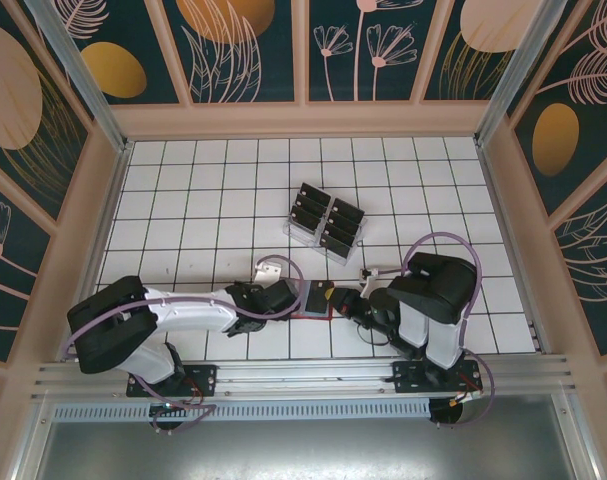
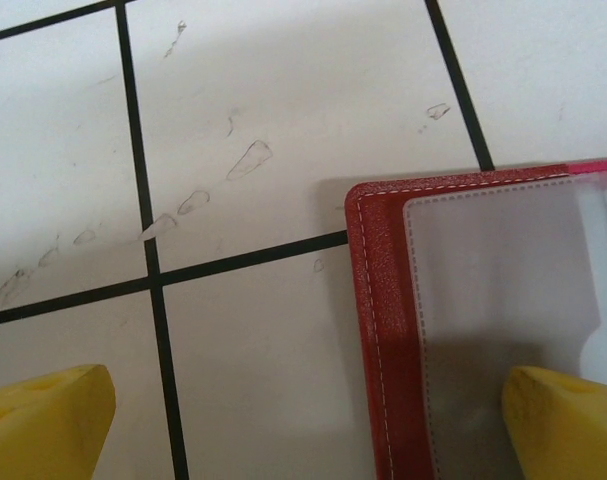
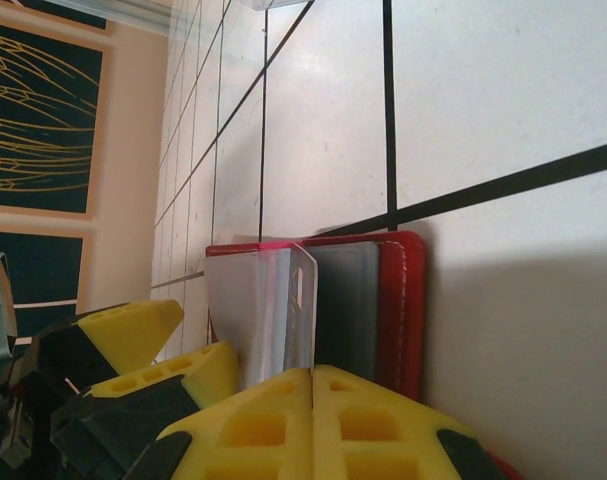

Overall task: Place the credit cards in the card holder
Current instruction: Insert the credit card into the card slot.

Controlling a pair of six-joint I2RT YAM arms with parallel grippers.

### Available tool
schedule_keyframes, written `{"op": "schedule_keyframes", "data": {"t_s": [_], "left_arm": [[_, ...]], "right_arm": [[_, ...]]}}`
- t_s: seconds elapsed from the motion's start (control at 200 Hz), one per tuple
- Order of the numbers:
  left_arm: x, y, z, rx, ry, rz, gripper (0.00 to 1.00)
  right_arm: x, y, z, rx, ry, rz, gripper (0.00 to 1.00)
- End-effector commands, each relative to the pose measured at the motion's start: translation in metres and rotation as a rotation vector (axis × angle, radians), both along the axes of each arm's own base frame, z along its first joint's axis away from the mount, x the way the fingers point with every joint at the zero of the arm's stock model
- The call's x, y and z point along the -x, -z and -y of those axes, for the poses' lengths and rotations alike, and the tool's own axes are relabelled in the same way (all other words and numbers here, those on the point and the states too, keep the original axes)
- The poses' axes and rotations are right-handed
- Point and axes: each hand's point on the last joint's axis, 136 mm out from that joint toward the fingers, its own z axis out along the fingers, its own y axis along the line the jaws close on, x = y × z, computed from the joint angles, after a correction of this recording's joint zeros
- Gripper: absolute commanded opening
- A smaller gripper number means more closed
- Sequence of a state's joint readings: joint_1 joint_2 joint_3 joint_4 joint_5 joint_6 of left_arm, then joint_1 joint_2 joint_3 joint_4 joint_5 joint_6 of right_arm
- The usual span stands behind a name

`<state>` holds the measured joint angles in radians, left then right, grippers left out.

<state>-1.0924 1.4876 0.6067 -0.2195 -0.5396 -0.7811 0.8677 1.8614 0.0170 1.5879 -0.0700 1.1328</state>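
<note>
The card holder [image 1: 315, 302], a small red wallet, lies open on the tiled table between my two grippers. My left gripper [image 1: 288, 297] is open and straddles the holder's left edge [image 2: 383, 300]. One of its yellow fingers [image 2: 563, 420] rests on the greyish inner pocket and the other sits on bare tile. My right gripper [image 3: 313, 375] is shut on a thin translucent inner leaf [image 3: 273, 300] of the card holder [image 3: 398, 300], and the leaf stands upright. One black credit card is at the holder by my right gripper; the others sit further back in a slotted rack, away from both grippers.
The clear plastic rack [image 1: 288, 230] with several black cards stands mid-table behind the wallet. White tiles with black lines surround it. Beige walls with patterned panels close in the left, right and back. The arm bases sit on the rail at the near edge.
</note>
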Motion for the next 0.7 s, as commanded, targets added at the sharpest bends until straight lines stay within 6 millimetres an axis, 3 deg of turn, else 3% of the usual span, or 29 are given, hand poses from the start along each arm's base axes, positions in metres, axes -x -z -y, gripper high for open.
{"op": "schedule_keyframes", "data": {"t_s": [0.0,0.18,0.5,0.691], "left_arm": [[0.014,0.013,-0.022,-0.049,-0.023,-0.05,0.98],[0.012,0.004,-0.014,-0.005,-0.015,-0.043,0.99],[0.003,-0.028,-0.003,0.042,-0.004,0.015,0.98],[0.004,-0.024,-0.003,0.042,0.012,0.011,0.98]], "right_arm": [[0.0,0.003,0.003,0.012,-0.01,0.002,0.0],[-0.002,0.0,0.0,0.001,-0.029,0.009,0.0],[-0.007,-0.023,-0.016,-0.039,-0.076,0.063,0.0],[-0.012,-0.036,-0.022,-0.017,-0.085,0.097,0.0]]}}
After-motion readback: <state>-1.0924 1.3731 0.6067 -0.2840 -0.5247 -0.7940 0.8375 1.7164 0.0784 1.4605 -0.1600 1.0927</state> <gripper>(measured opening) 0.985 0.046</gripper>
